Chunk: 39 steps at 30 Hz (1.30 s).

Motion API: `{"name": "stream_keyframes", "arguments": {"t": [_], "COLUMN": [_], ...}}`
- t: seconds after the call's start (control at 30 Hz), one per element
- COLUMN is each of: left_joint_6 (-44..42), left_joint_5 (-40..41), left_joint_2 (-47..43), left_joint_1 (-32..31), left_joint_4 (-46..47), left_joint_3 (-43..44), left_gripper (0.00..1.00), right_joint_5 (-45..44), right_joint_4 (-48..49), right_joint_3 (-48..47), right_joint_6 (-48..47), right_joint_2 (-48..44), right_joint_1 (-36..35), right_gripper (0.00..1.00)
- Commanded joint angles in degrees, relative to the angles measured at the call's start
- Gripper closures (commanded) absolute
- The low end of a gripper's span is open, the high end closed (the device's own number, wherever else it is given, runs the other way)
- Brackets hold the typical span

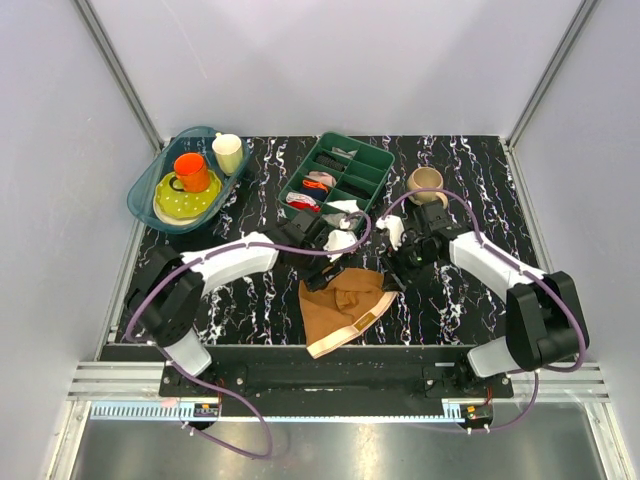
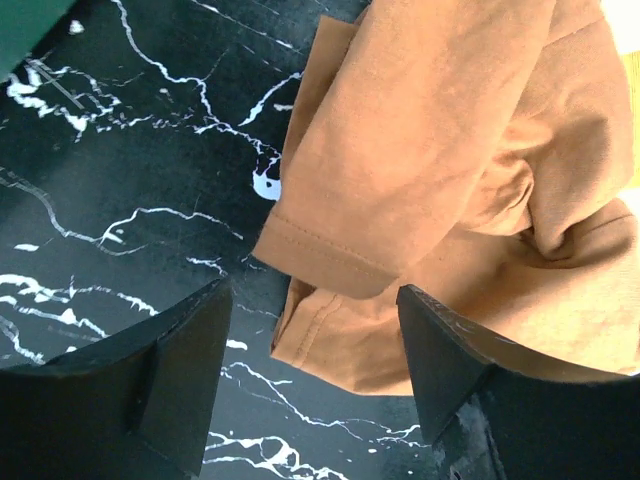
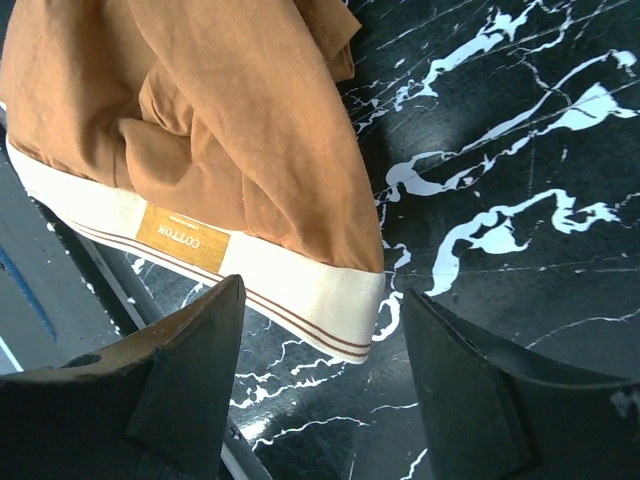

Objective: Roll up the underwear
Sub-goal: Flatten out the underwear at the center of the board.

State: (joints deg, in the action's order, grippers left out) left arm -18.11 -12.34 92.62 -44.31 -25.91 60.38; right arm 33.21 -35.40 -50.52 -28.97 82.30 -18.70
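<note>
The rust-brown underwear [image 1: 340,300] lies crumpled on the black marble table near the front edge, its cream waistband [image 1: 350,328] toward the front. My left gripper [image 1: 328,268] is open and empty just behind its far left part. In the left wrist view the underwear's leg hems [image 2: 330,258] lie ahead of the open left gripper [image 2: 315,370]. My right gripper [image 1: 398,270] is open and empty at the garment's far right corner. In the right wrist view the waistband [image 3: 310,290] with a "COTTON" label [image 3: 182,238] lies just ahead of the open right gripper [image 3: 320,370].
A green divided tray [image 1: 383,150] with small fabric rolls stands at the back middle. A teal bin [image 1: 140,195] at the back left holds a yellow plate, an orange mug [image 1: 190,170] and a cream cup [image 1: 228,152]. A tan mug [image 1: 425,183] stands at the back right.
</note>
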Motion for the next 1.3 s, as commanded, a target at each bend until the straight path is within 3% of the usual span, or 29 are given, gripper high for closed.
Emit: {"name": "stream_keyframes", "arguments": {"t": [0.0,0.33,0.47,0.67,0.77,0.8,0.87,0.9,0.93,0.97,1.03,1.27], "left_joint_6": [-5.5,-3.5,-2.8,-1.2,0.1,0.4,2.0,2.7,4.1,5.0,7.7,15.5], "left_joint_5": [-10.0,-23.5,-25.5,-26.4,-27.5,-27.7,-28.9,-29.2,-29.8,-30.1,-30.6,-32.7], "left_joint_2": [3.5,7.1,11.8,13.6,14.0,14.0,14.3,14.3,14.2,13.8,11.8,-0.6], "left_joint_1": [1.7,6.9,8.0,8.2,8.5,8.7,9.2,9.3,9.5,9.8,10.1,9.3], "left_joint_4": [-0.6,-1.7,-5.2,-6.1,-6.3,-6.4,-6.5,-7.0,-7.0,-7.1,-7.1,-6.8], "left_joint_3": [5.5,7.3,10.1,12.1,13.3,13.5,14.4,14.8,15.2,15.4,15.8,17.0], "left_gripper": [0.30,0.31,0.32,0.41,0.49,0.58,0.69,0.75,0.88,0.93,1.00,1.00], "right_joint_5": [4.2,7.1,7.1,3.5,2.6,2.5,2.3,1.9,1.6,0.5,-1.1,-9.2], "right_joint_4": [0.2,-1.9,-2.7,-2.9,-3.0,-3.2,-3.6,-3.7,-4.1,-4.7,-5.4,-14.5], "right_joint_3": [-2.7,-3.6,-4.1,-4.5,-4.5,-4.7,-4.9,-5.6,-6.2,-6.8,-8.6,-18.4], "right_joint_6": [2.2,2.0,2.1,2.6,2.8,2.8,2.7,2.7,2.3,2.3,1.4,-4.9], "right_joint_2": [1.2,3.5,4.2,5.9,6.4,6.6,6.6,6.5,6.2,5.6,2.7,-11.6], "right_joint_1": [0.4,0.9,0.9,0.9,0.9,0.9,0.9,0.9,0.9,0.9,0.9,0.9], "right_gripper": [0.28,0.47,0.49,0.42,0.43,0.45,0.62,0.76,0.87,0.99,1.00,1.00]}}
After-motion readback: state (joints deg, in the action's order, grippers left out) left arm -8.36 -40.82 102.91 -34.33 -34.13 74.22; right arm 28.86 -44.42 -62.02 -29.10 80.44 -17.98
